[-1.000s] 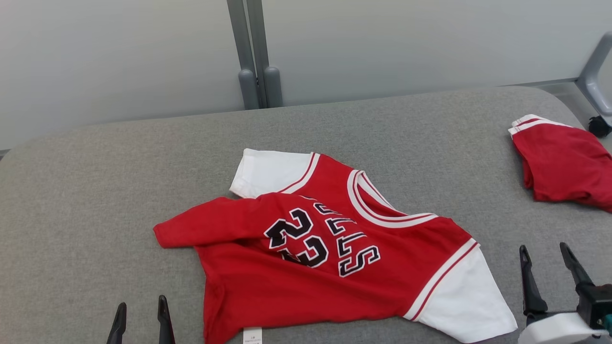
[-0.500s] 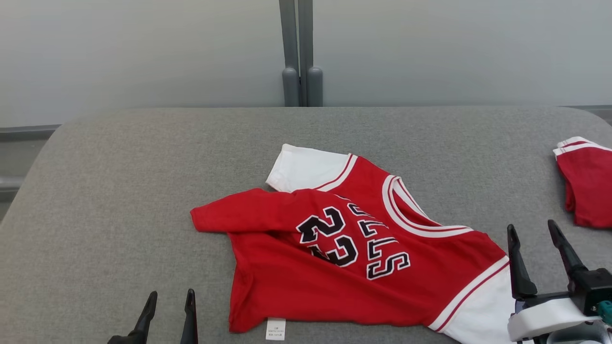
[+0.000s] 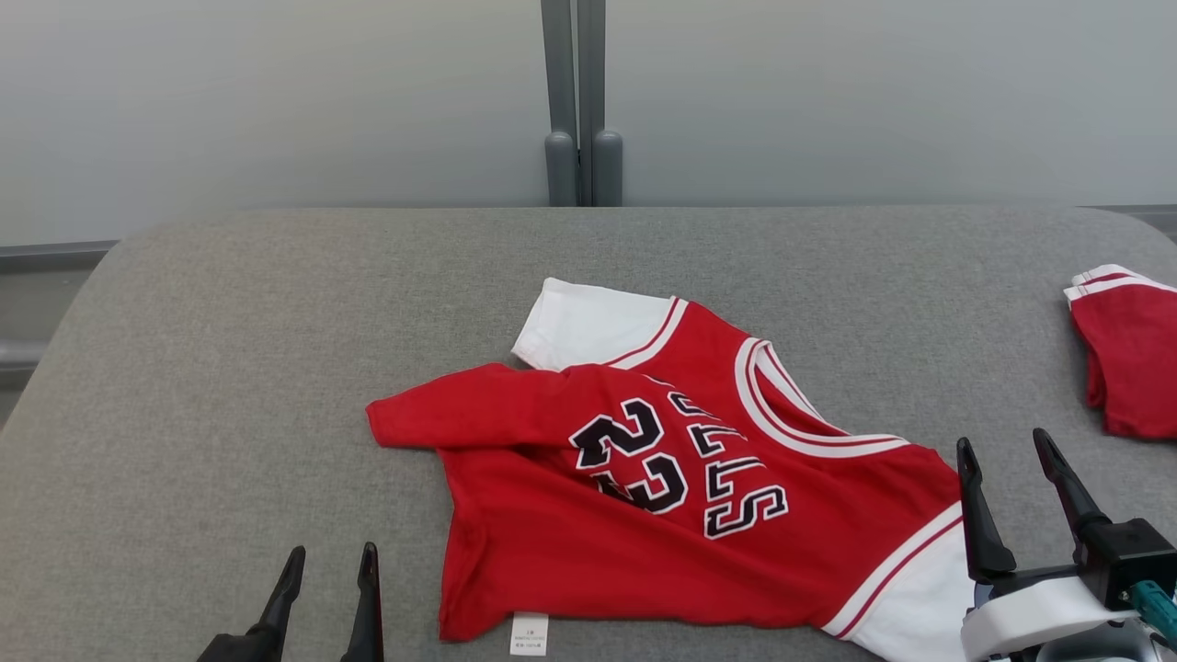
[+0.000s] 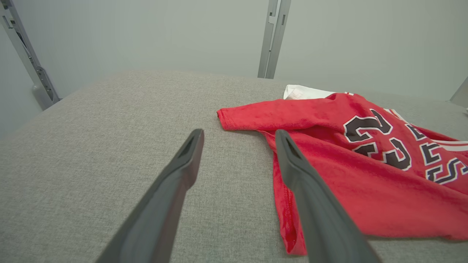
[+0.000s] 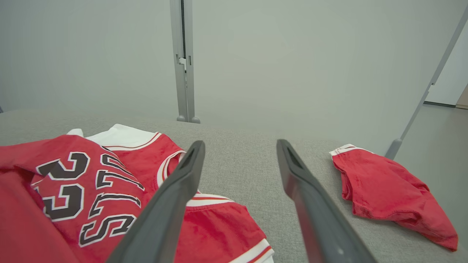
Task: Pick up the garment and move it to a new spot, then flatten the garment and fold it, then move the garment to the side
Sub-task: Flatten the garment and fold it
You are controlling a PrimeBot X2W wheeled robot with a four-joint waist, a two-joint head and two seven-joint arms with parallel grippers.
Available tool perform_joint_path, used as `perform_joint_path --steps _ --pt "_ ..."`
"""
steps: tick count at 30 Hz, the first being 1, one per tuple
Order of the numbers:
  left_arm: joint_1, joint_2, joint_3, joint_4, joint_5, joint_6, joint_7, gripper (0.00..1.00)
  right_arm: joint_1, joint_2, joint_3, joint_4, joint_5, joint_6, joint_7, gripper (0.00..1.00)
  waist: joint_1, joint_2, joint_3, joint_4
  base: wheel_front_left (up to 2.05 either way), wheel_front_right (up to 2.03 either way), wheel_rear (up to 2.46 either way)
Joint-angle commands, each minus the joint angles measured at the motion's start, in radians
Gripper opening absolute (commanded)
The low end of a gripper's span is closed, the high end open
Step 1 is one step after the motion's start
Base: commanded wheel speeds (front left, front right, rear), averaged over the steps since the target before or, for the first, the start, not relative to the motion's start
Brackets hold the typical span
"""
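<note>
Red jersey [image 3: 662, 496] lies rumpled mid-tabletop [image 3: 230, 368], its left corner folded over. Left hand [image 3: 333, 550] and right hand [image 3: 1002, 439] hover at its near side, both spread wide and empty. Far right lies a red garment [image 3: 1131, 359], possibly shorts.

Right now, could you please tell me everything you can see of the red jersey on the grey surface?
The red jersey looks knit, with white short sleeves, striped neck and sleeve trim, black white-edged 23 and lettering, and a white tag at its hem. It lies rumpled on the grey padded surface, one red corner folded over its front.
</note>
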State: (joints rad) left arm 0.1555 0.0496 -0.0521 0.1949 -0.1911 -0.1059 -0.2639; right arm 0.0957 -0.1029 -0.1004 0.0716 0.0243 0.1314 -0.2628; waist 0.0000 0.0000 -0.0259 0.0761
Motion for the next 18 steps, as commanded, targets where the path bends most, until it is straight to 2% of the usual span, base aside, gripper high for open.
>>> perform_joint_path --steps 1,18 --pt "-0.015 0.003 0.005 -0.002 0.004 -0.005 -0.001 1.00 -0.003 0.003 0.004 0.005 0.004 -0.001 -0.003 1.00 0.0000 0.0000 0.002 -0.006 0.00 0.00 0.00" --pt "-0.024 0.003 0.018 0.004 0.007 -0.005 -0.001 1.00 0.012 0.017 0.007 0.014 0.009 -0.001 -0.003 1.00 0.0000 0.0000 0.003 -0.070 0.00 0.00 0.00"
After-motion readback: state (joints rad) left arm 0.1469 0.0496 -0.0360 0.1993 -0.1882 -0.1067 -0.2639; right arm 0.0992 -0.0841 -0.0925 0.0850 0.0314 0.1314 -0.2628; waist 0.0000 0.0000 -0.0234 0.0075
